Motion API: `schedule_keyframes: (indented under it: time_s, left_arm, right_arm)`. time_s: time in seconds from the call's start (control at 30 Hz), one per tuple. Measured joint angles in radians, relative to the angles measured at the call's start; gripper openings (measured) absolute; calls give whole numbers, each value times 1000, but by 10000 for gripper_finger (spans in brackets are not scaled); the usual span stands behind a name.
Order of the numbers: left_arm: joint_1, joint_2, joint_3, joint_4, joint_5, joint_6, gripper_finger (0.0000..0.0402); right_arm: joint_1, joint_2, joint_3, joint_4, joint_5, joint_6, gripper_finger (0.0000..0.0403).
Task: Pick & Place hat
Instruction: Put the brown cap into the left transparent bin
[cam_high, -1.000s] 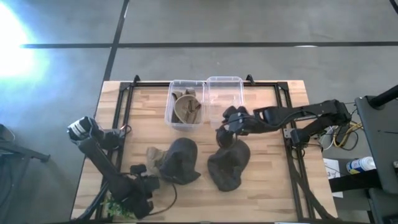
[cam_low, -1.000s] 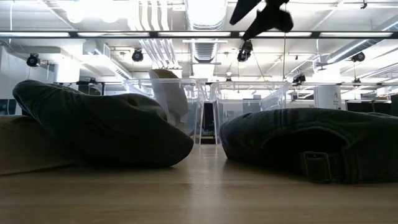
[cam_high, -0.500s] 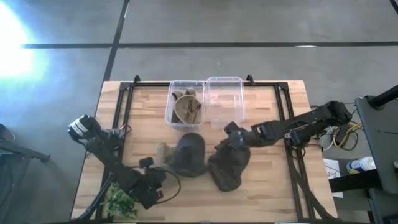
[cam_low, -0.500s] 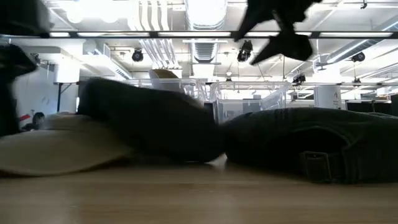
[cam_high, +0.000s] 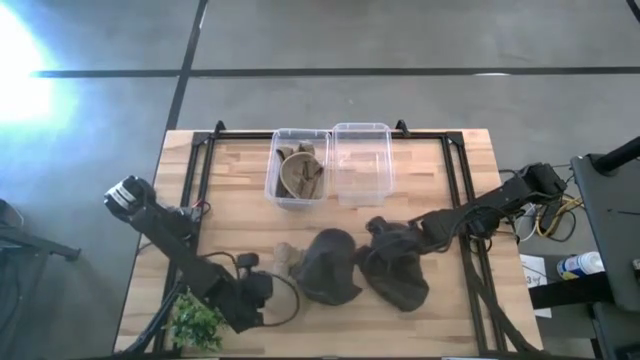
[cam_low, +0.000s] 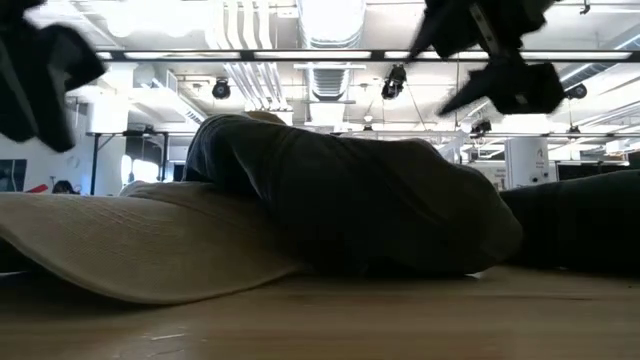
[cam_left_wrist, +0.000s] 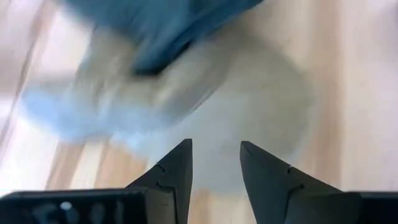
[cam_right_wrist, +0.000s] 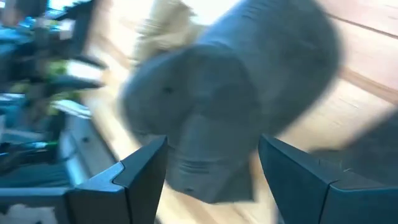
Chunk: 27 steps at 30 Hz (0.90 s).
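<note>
A dark cap (cam_high: 332, 266) with a tan brim (cam_high: 287, 258) lies on the table, and its brim fills the near left of the low view (cam_low: 140, 250). A second dark cap (cam_high: 396, 264) lies against its right side. My left gripper (cam_high: 265, 284) is open and points down over the tan brim (cam_left_wrist: 249, 93). My right gripper (cam_high: 385, 233) is part open above the far edge of the second cap, facing the first cap's crown (cam_right_wrist: 211, 93). In the low view it hangs clear above the caps (cam_low: 500, 60). My left gripper stands over the tan brim (cam_left_wrist: 214, 124) from above with its fingers apart. The view is blurred, and I cannot tell whether a finger touches the brim.
Two clear bins stand at the far middle: the left one (cam_high: 297, 172) holds a tan hat, and the right one (cam_high: 362, 160) shows nothing inside. A small green plant (cam_high: 195, 322) sits at the near left corner. A black frame (cam_high: 465, 240) runs along the table's sides.
Both caps have slid toward the table's right edge, the brimmed one closing up against the other. My left gripper has followed it to the right. My right gripper has moved toward the near edge as its arm drew back.
</note>
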Motion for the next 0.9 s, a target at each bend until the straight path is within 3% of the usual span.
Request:
schedule_keyframes:
  time_s: [0.1,0.2,0.33,0.47,0.57,0.7,0.8,0.9]
  left_arm:
    - [3,-31,-27,-17,154,-187,128]
    - [-7,-33,-63,97,350,-352,128]
    - [-26,-33,-107,304,449,-543,128]
    - [-28,-31,-181,426,426,-743,128]
    - [-29,-31,-275,635,358,-932,128]
    - [-46,-31,-396,905,106,-1159,128]
    - [-63,-31,-419,947,-17,-1238,128]
    - [-61,-31,-418,917,22,-1243,128]
  right_arm:
    - [-9,0,-4,70,2,-29,247]
    - [-22,0,-8,89,3,-46,247]
    - [-38,0,-10,93,2,-55,247]
    - [-50,0,-12,93,-1,-43,247]
    - [-52,0,-12,95,-1,-43,247]
    - [-52,0,-12,96,-4,-49,247]
    - [-55,0,-12,93,2,-66,247]
    - [-60,0,-12,79,3,-92,247]
